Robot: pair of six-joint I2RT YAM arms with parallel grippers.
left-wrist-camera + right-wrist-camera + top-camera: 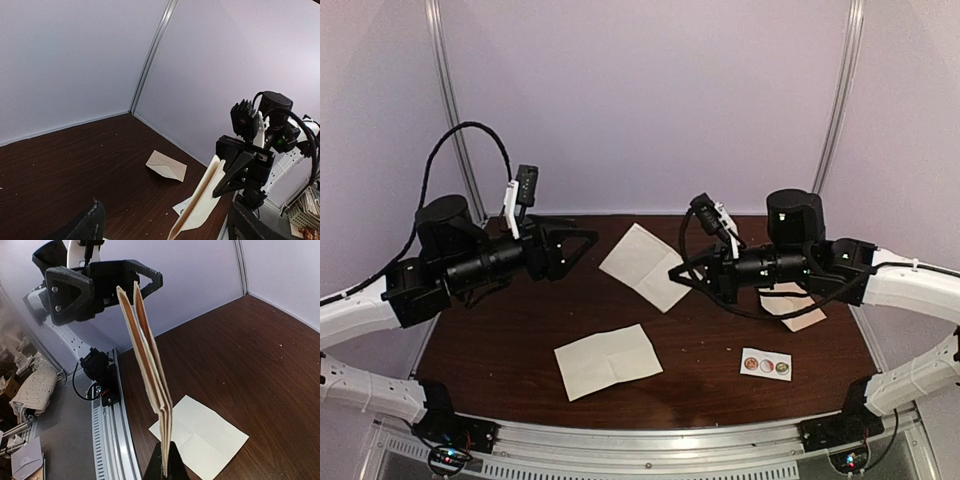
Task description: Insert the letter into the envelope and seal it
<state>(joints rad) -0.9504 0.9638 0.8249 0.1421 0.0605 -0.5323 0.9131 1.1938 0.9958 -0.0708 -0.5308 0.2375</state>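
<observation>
**Letter being gripped in the air, envelope lying under the right arm**

The envelope (806, 319) (166, 165) is lying flat on the dark wooden table (520, 340), towards its right side. In the top view it is being partly covered by the right arm. Its pointed flap seems to be lying down against its body, but it is shown too small in the left wrist view for this to be said with certainty. Nothing is touching it.

Well apart from the envelope, to its left and further from the arm bases, the letter (640, 262) (200, 202) (150, 370) is being held clear of the table. It is a folded whitish sheet. It is being pinched at one edge by the right gripper (678, 273) (222, 175) (162, 465), whose jaws are closed tightly on it. In the right wrist view the folded layers are being seen edge-on, rising tilted from the fingers and splaying slightly at the free end.

Further left of the envelope, beyond the letter, the left gripper (582, 243) (150, 285) is being held above the table. It is facing the letter without touching it. Its fingers (90, 222) are spread wide, and nothing is being grasped between them.

A second creased sheet (608, 360) (200, 437) is lying flat, well to the left of the envelope and nearer the bases. A small white sticker strip (766, 365) with three round stickers is lying near the envelope, on its near side.
</observation>
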